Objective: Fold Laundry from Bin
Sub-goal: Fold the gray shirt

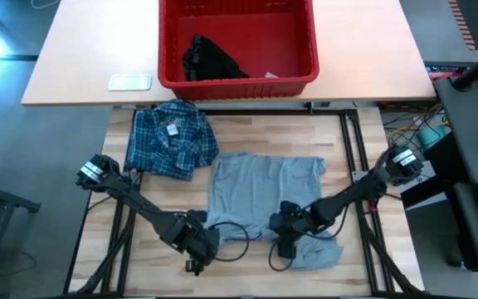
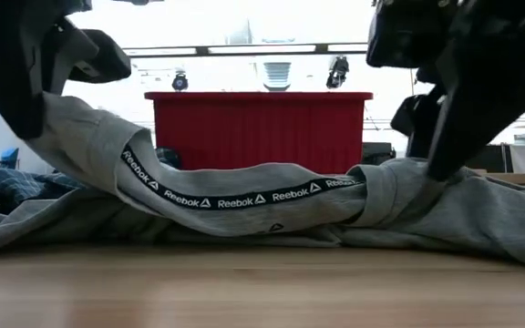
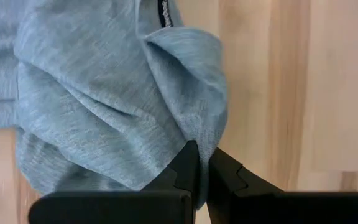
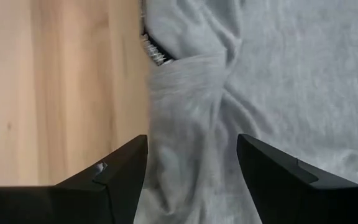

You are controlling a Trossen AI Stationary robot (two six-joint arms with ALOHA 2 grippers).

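On the tabletop: you have the grey T-shirt [image 1: 260, 195] spread out across the middle of the wooden tabletop [image 1: 363, 274], its near edge bunched up where both arms meet it.
Left pincer: your left pincer [image 1: 196, 249] sits at the shirt's near left corner; its fingers [image 3: 191, 171] are pressed together with a fold of grey cloth pinched between them, as the left wrist view shows.
Right pincer: your right pincer [image 1: 286, 235] is down on the near right part of the shirt; its fingers [image 4: 120, 174] stand apart with a ridge of rumpled cloth lying between them, and you cannot tell from the wrist view whether either finger touches it.
Low view: you see the shirt's neck edge lifted at the left side, with a dark Reebok band [image 2: 226, 196] running along the fold.
Plaid shirt: it lies crumpled [image 1: 171, 137] at the far left of the tabletop, just beside the T-shirt's far left corner.
Bin: the red bin [image 1: 305, 50] stands on the paler table beyond, behind the T-shirt.
Black garment: it lies [image 1: 206, 60] inside the bin, toward the bin's left near corner.
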